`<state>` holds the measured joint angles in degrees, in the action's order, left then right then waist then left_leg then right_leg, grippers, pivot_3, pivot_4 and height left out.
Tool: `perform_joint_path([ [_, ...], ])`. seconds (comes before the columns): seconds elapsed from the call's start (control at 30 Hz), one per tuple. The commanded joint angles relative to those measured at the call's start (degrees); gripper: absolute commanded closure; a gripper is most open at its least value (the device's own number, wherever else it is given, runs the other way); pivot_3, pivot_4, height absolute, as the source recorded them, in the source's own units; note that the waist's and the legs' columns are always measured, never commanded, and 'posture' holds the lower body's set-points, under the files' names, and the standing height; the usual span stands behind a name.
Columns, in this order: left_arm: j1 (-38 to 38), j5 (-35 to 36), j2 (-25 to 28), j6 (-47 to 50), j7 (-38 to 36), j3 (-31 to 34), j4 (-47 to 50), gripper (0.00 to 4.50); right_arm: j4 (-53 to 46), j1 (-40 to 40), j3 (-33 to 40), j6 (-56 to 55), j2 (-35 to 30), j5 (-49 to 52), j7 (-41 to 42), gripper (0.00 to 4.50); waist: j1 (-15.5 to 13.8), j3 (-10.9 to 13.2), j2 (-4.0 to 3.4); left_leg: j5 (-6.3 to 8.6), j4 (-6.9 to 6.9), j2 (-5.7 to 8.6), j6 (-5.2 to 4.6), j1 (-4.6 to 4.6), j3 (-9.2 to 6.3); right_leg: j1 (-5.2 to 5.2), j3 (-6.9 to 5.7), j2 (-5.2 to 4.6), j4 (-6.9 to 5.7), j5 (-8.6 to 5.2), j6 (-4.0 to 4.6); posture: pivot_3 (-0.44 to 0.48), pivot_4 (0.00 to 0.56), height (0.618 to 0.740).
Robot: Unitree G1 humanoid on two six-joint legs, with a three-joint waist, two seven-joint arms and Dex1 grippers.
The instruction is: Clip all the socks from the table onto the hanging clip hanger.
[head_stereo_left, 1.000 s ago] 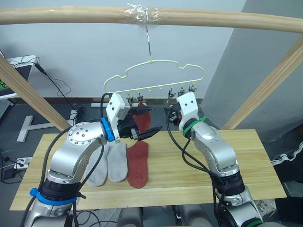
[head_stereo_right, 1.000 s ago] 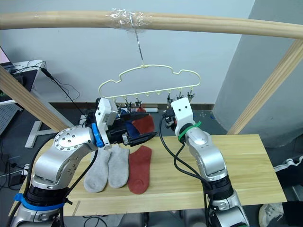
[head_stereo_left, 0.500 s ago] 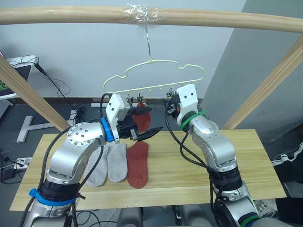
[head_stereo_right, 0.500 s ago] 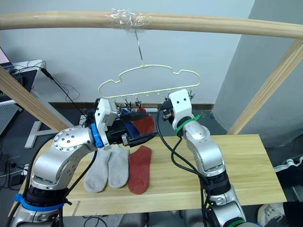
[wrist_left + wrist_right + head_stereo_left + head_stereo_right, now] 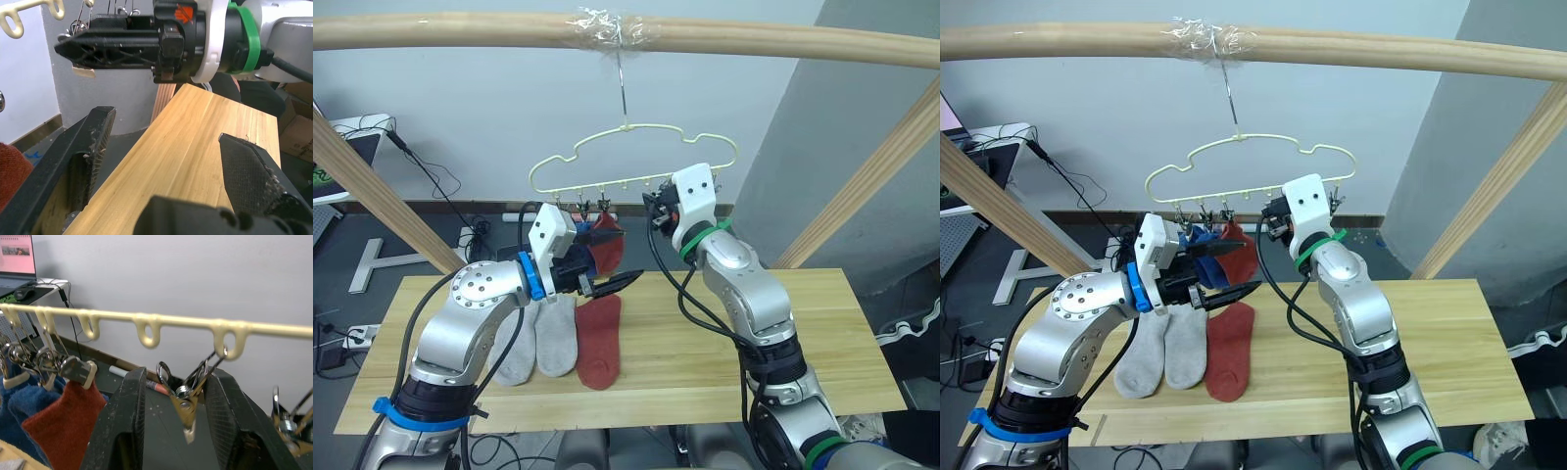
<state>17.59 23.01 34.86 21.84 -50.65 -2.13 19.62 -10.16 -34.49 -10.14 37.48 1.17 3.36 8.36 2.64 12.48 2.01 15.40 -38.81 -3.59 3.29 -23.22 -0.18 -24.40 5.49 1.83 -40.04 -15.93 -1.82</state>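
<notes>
Right tool (image 5: 177,431) straddles a metal clip (image 5: 188,399) on the clip hanger (image 5: 631,157).
Its fingers aren't closed; left tool (image 5: 612,282) released, empty.

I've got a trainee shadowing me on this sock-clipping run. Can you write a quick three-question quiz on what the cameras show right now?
1. True or false: the left gripper is holding a sock.
2. How many socks lie on the table?
A. one
B. three
C. five
3. Fill in: in the right wrist view, a metal clip hangs between the right gripper's fingers, and the clipped sock nearest it is ____ in colour.

Key
1. False. The gripper is open with nothing between its fingers.
2. B: two light grey socks and one rust red sock.
3. Rust red, with a blue sock clipped beside it.
</notes>
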Motion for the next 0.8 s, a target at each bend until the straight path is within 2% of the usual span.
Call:
perform_joint_path([
  [0.03, -0.09, -0.06, 0.12, -1.28, -0.08, 0.48, 0.79, 0.61, -0.86, -0.85, 1.07, -1.45, 0.85, 0.23, -0.77, 2.75, -0.03, 0.00, 0.00, 0.00, 0.00, 0.00, 0.00, 0.00, 0.00, 0.00, 0.00, 0.00, 0.00, 0.00, 0.00, 0.027, 0.148, 0.705],
  [0.6, -1.09, -0.25, -0.01, -3.61, -0.77, 0.57, -0.83, 0.61, 0.51, -1.01, 2.64, -2.24, 2.86, 0.85, -1.70, 2.75, -0.22, -0.01, -0.01, 0.00, -0.01, 0.00, 0.00, 0.01, 0.00, 0.00, 0.00, 0.00, -0.04, 0.00, 0.00, 0.027, 0.152, 0.705],
  [0.8, -1.48, -0.02, -0.53, -3.91, -0.49, 0.76, -1.26, 0.61, 0.65, -1.22, 3.04, -2.68, 3.32, 1.01, -1.74, 4.09, -0.25, -0.01, -0.01, 0.00, -0.02, 0.00, 0.00, 0.01, 0.01, 0.00, 0.00, 0.00, -0.05, 0.00, 0.01, 0.028, 0.152, 0.705],
])
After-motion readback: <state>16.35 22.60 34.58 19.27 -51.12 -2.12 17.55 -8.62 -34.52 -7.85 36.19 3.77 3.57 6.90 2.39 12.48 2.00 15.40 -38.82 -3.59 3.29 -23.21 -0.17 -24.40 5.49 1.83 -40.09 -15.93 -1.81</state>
